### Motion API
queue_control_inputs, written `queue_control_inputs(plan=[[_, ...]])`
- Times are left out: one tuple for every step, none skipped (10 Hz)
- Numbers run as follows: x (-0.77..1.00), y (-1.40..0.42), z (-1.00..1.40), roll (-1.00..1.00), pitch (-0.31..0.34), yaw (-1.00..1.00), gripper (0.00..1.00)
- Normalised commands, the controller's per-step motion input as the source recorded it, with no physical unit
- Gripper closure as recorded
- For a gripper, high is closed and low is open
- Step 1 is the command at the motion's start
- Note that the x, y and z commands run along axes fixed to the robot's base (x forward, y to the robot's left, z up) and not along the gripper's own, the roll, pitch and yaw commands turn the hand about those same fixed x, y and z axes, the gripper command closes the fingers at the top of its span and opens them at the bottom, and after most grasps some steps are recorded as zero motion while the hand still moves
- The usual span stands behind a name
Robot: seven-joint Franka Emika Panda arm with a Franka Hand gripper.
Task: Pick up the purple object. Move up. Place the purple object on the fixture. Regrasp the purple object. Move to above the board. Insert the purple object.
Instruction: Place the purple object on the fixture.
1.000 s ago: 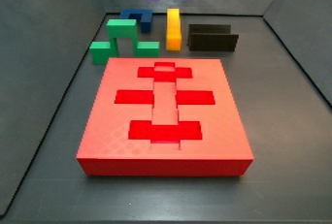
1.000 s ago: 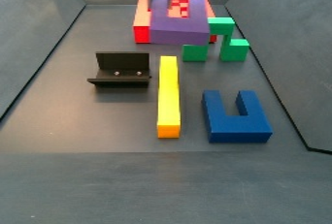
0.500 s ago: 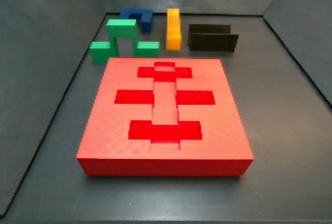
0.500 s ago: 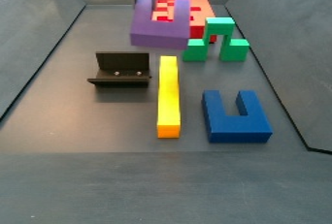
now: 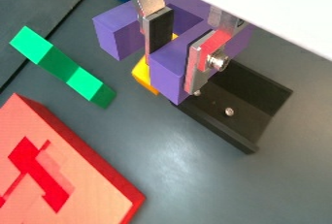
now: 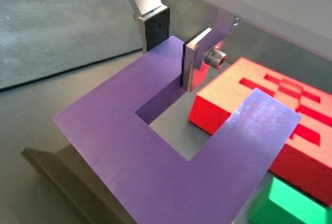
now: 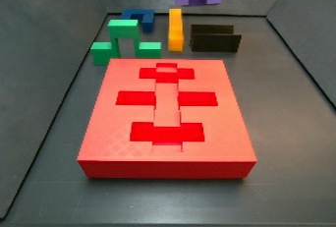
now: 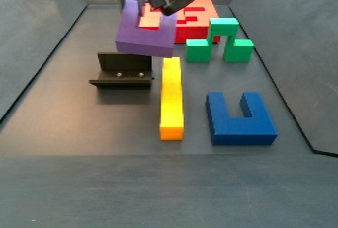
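Purple object (image 8: 142, 32) is hanging pinched in the gripper (image 5: 180, 46) above the fixture (image 8: 121, 72); placing, regrasping and insertion into the board (image 7: 167, 113) are remaining.

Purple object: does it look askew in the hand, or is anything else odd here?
Nothing stands out. The hand holds the purple object aloft by one prong, near the fixture; the board lies flat.

The end effector (image 5: 180, 42) hangs raised in the air — its 2 fingers (image 6: 196, 57) clamped on a purple prong.
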Motion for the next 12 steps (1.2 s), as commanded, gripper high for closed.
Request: queue_control_inputs(plan=[[1.00, 0.00, -0.04, -0.40, 0.109, -0.03, 1.00], [0.94, 0.00, -0.19, -0.33, 0.154, -0.09, 1.00], [0.90, 0.00, -0.11, -0.35, 0.123, -0.21, 1.00], [0.86, 0.06, -0.05, -0.38, 0.049, -0.38, 1.00], [0.75, 0.13, -0.02, -0.43, 0.011, -0.51, 1.00], [0.81, 0.17, 0.00, -0.58, 0.000, -0.46, 1.00], [0.81, 0.19, 0.01, -0.64, -0.023, -0.43, 1.00], [0.68, 0.17, 0.00, -0.71, -0.109, -0.23, 1.00], [0.60, 0.10, -0.05, -0.67, -0.023, 0.00, 1.00], [0.56, 0.00, -0.08, -0.51, 0.014, 0.24, 1.00], [0.47, -0.02, -0.05, -0.13, 0.249, 0.50, 1.00], [0.51, -0.02, -0.01, 0.00, 0.377, 0.51, 1.00]])
